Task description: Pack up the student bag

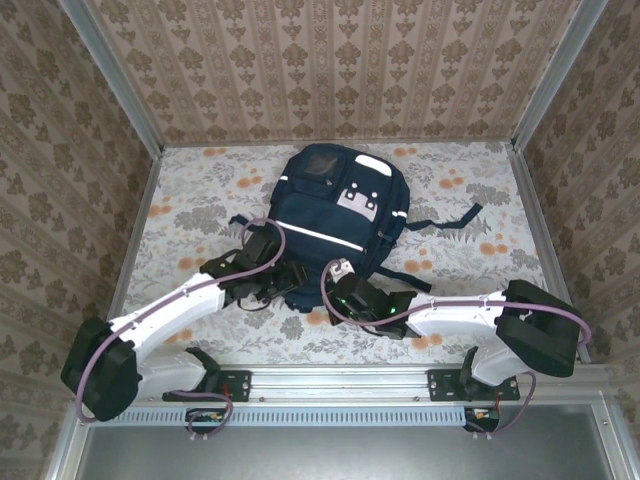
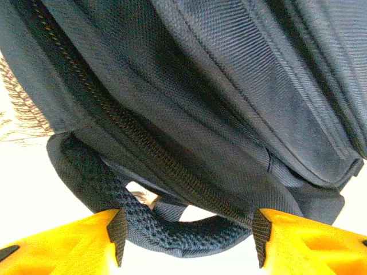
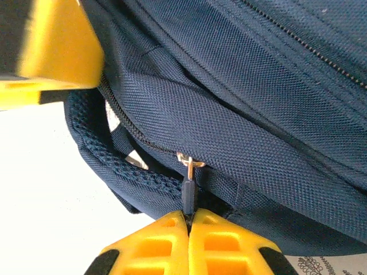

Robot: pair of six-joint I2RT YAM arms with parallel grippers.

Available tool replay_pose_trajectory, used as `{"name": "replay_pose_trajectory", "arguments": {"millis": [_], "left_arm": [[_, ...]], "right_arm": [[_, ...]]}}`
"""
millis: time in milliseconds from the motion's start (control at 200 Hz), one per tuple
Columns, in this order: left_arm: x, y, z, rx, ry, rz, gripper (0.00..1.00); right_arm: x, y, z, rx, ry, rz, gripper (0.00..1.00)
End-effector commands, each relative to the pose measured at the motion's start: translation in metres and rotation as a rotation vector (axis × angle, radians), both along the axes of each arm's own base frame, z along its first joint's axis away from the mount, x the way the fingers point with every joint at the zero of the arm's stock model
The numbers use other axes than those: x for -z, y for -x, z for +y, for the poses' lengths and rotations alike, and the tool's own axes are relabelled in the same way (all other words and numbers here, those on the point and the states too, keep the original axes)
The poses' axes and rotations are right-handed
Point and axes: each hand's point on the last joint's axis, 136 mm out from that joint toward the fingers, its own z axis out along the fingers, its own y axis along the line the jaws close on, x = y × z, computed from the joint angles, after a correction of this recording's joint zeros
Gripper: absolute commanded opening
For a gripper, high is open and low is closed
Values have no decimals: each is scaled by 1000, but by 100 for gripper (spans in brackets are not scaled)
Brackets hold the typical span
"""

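The top camera looks down from above and behind the arm bases, taking in the whole tabletop (image 1: 200, 180). Both wrist cameras sit very close to the near end of the student bag (image 1: 335, 215), sharing its mesh handle (image 2: 172, 232) and zipper (image 2: 143, 143); the right one faces the zipper pull (image 3: 188, 192).

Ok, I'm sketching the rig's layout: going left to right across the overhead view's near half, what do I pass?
Left arm's dark elbow → left arm's base → left tool → right tool → right arm's base → right arm's dark elbow.
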Motion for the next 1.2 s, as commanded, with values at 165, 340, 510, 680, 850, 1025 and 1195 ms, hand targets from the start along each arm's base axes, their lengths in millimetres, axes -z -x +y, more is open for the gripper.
{"name": "replay_pose_trajectory", "arguments": {"millis": [165, 340, 510, 680, 850, 1025, 1195], "left_arm": [[-7, -23, -28, -71, 113, -14, 59], [-4, -31, -26, -132, 130, -40, 58], [-4, -39, -23, -184, 124, -65, 64], [4, -45, -21, -247, 121, -68, 52], [16, -46, -9, -275, 48, -66, 15], [14, -42, 12, -309, -21, -90, 1], [7, -43, 27, -333, -53, -104, 1]], "right_arm": [[-3, 2, 7, -38, -46, -7, 0], [0, 1, 9, -38, -60, -15, 0], [10, 0, 13, -45, -43, -4, 0], [15, -3, 18, -41, -52, 2, 0], [24, -8, 7, 9, 11, -1, 0], [34, -9, -15, 67, 81, 30, 0], [40, -6, -39, 127, 148, 48, 0]]}}
